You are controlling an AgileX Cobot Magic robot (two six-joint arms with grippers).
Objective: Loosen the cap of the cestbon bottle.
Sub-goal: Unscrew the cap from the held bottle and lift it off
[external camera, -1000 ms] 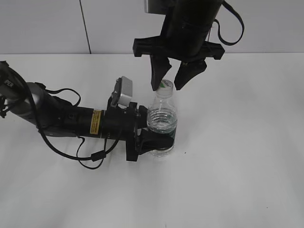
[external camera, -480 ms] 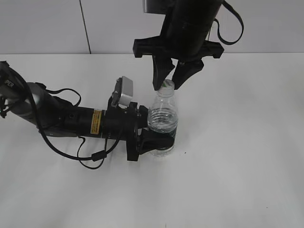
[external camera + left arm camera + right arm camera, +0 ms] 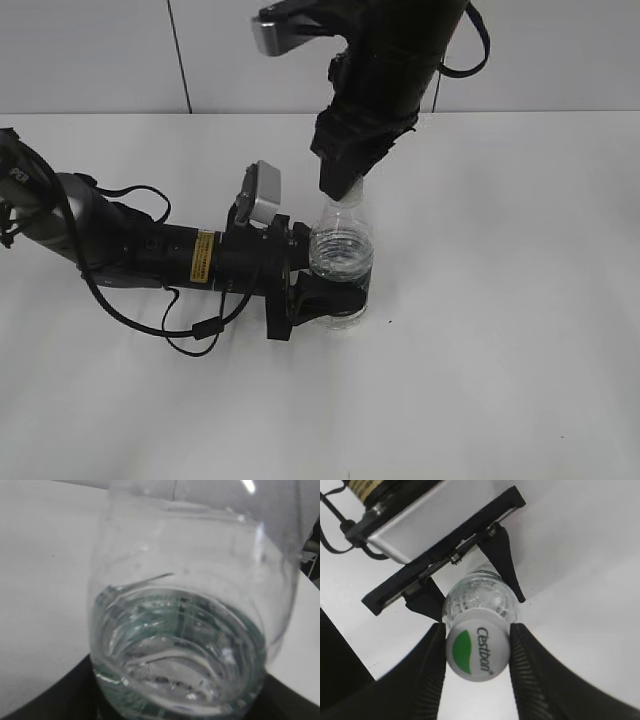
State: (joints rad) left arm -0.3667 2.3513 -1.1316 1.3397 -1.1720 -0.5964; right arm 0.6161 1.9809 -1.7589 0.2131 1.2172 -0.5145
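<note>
White cap [image 3: 478, 654] is pinched by the right claw [image 3: 477, 655] while the cestbon bottle [image 3: 341, 262], upright on the table [image 3: 500, 300], is clamped low by the left claw [image 3: 325, 290]; thin plastic could get squashed or spun if either grip slips

The small round white plastic screw cap [image 3: 478, 653] carries a green leaf-shaped mark and dark lettering. The small clear plastic water bottle [image 3: 340, 262] wears a dark green label band. Both grippers are black; the desk [image 3: 500, 300] is plain white.
</note>
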